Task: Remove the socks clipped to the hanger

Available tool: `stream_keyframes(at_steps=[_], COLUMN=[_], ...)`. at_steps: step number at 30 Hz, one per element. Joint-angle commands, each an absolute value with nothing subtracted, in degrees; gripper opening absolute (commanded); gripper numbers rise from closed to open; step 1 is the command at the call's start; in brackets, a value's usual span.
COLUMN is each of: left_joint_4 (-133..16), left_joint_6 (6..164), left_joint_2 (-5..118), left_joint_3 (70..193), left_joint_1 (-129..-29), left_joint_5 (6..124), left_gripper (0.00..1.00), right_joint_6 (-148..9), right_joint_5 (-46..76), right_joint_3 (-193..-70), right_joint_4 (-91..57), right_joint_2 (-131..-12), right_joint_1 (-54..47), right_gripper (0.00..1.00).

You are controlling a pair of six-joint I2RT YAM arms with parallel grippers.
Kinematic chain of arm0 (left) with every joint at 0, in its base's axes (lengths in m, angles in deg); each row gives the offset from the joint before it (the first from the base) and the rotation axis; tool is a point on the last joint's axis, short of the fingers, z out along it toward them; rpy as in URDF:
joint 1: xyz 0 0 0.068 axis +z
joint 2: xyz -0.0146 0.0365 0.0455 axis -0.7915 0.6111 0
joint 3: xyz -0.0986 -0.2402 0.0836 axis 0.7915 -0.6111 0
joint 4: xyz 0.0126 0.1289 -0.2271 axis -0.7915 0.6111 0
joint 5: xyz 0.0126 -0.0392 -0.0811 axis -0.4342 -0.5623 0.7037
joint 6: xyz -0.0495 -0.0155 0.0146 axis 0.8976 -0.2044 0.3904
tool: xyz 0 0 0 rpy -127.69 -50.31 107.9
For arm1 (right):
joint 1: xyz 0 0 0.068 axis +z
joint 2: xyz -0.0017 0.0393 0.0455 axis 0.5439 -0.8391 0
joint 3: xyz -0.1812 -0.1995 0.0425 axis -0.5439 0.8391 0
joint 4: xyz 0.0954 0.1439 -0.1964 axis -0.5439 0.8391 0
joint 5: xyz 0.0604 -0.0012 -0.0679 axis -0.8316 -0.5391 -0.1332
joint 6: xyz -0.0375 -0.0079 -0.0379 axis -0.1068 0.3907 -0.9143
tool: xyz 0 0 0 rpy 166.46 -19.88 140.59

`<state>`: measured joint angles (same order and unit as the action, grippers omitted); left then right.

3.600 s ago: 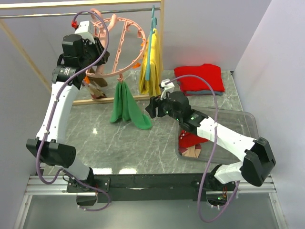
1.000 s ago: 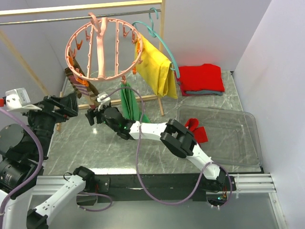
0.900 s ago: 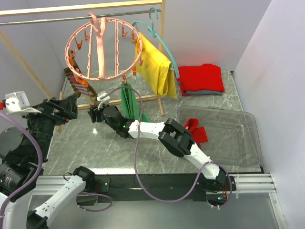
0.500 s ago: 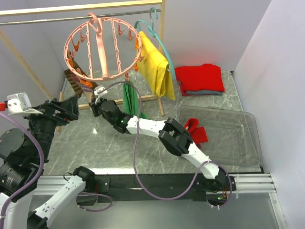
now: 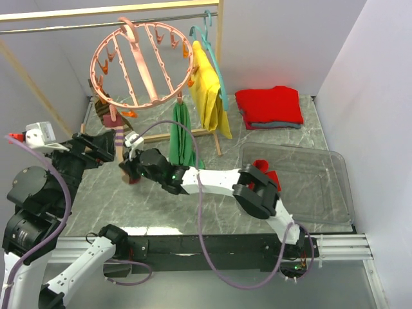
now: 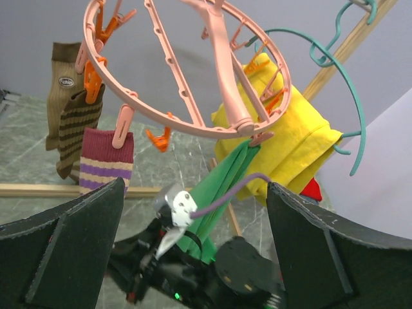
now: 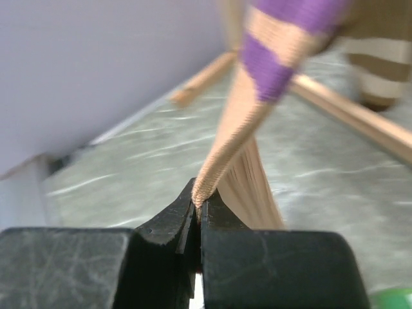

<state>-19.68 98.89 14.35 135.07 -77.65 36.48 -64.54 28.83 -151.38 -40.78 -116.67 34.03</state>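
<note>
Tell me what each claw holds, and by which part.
Right claw pinches the hanging striped sock by its lower edge; left claw is open, holding nothing.

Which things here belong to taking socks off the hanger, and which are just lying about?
Job: pink ring hanger; purple-striped sock, held in the right gripper; brown striped socks.
Lying about: yellow cloth; teal hanger; folded red garment.

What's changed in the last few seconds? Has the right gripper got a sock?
The right gripper swung left from the bin to below the hanger and shut on the lower end of the purple-striped sock, still clipped. The left gripper drew back from the hanger, open. The hanger turned. The bin and folded red garment stayed put.
</note>
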Motion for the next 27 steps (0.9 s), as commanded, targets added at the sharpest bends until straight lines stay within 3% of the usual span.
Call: stream_keyframes(at_steps=[1,17,22,27], left_joint_4=[-22.0,-15.8,-10.2,-10.3], left_joint_6=[100.5,95.2,94.4,96.3], left_joint_2=[15.6,20.0,24.4,25.5], left_joint_3=[133.7,137.5,142.1,140.0], left_joint_1=[-77.7,-77.7,-77.7,-77.7], left_joint_5=[38.4,39.1,34.0,37.9], left_gripper=[0.97,0.96,0.93,0.87], right_joint_6=[-60.5,-62.7,-64.4,-64.2], right_joint_5=[23.6,17.6,19.8,21.2], right_joint_3=[-148.5,-134.0,-128.4,-126.7], right_joint_4=[-37.7,-23.4,-20.5,-19.1], right_joint_2=[-107.7,-89.1,-82.9,-80.2], right_joint_1=[35.7,36.0,36.0,36.0], right_gripper=[0.00,0.00,0.00,0.00])
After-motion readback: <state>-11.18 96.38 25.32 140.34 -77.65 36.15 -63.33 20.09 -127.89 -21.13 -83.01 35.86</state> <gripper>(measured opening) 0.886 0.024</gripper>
